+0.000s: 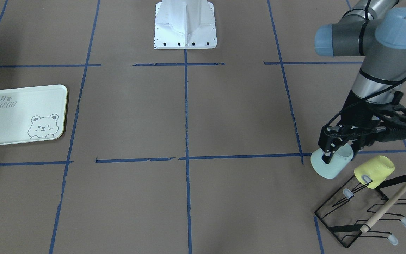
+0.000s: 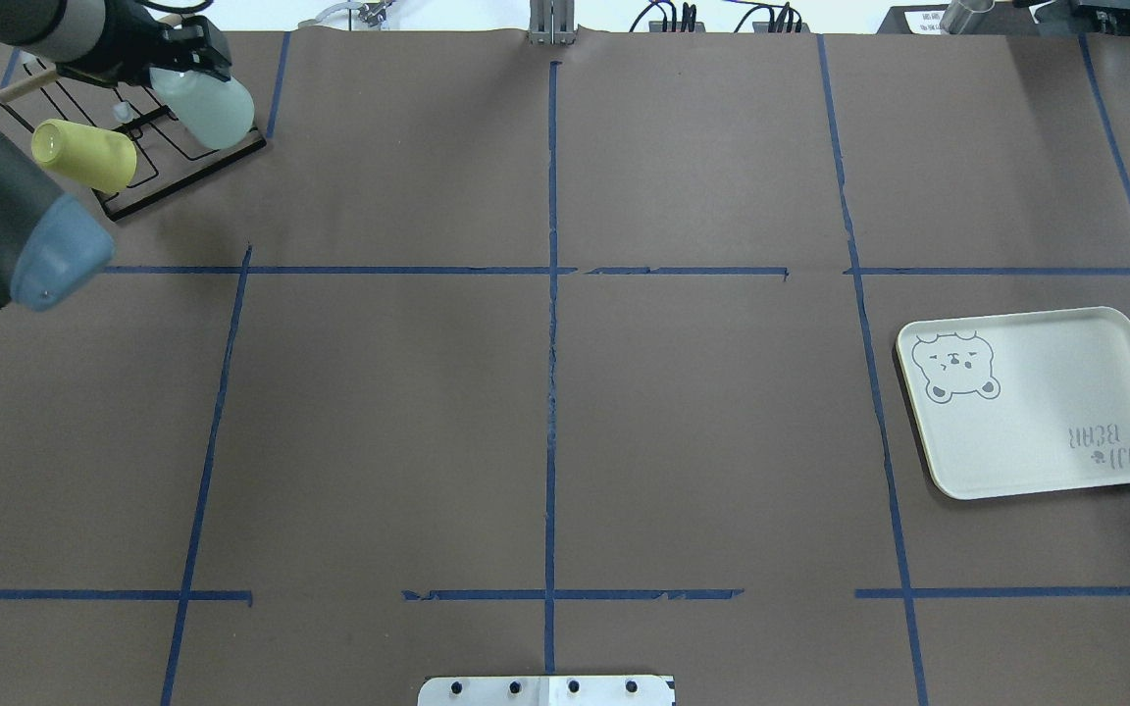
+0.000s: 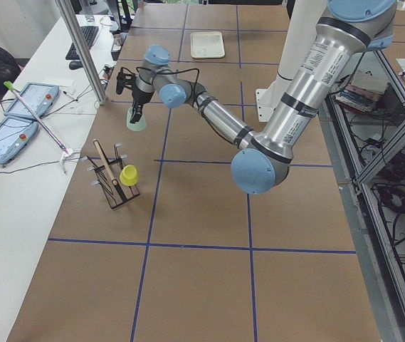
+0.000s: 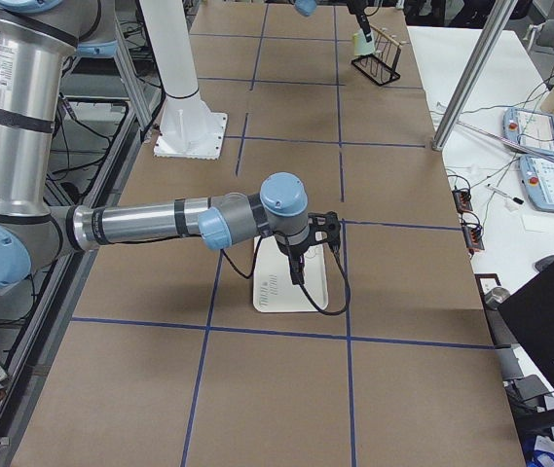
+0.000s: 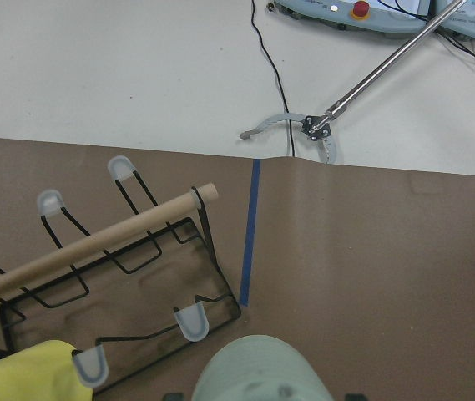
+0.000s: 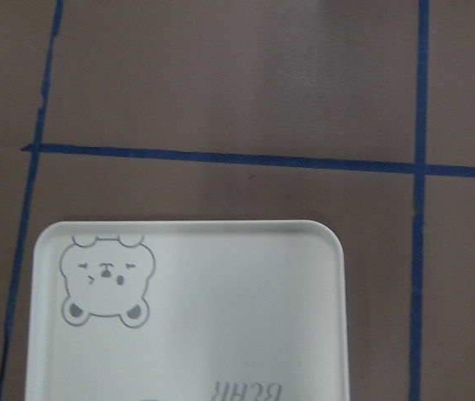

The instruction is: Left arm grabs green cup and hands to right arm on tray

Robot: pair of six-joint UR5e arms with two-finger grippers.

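pincer of left arm (image 1: pixel 340 154) grips green cup (image 1: pixel 328 170) by rack (image 1: pixel 389 203); right pincer (image 4: pixel 296 272), over tray (image 4: pixel 275 294), wide open and empty.

Silver-grey left arm (image 1: pixel 368 82), pale-blue caps (image 1: pixel 328 39)

You're looking at a brown-papered tabletop (image 2: pixel 379 412), marked into big squares by blue tape (image 2: pixel 552 392). On the robot's right, the tray (image 2: pixel 1046 412) lies flat inside one square, bear drawing and lettering facing up. Over at the far left corner there's the black wire rack (image 2: pixel 187 179), standing on the paper just beside a tape line, close to the tabletop's far edge. At the robot's edge the white base plate (image 1: pixel 185 35) sits on the centre tape line.
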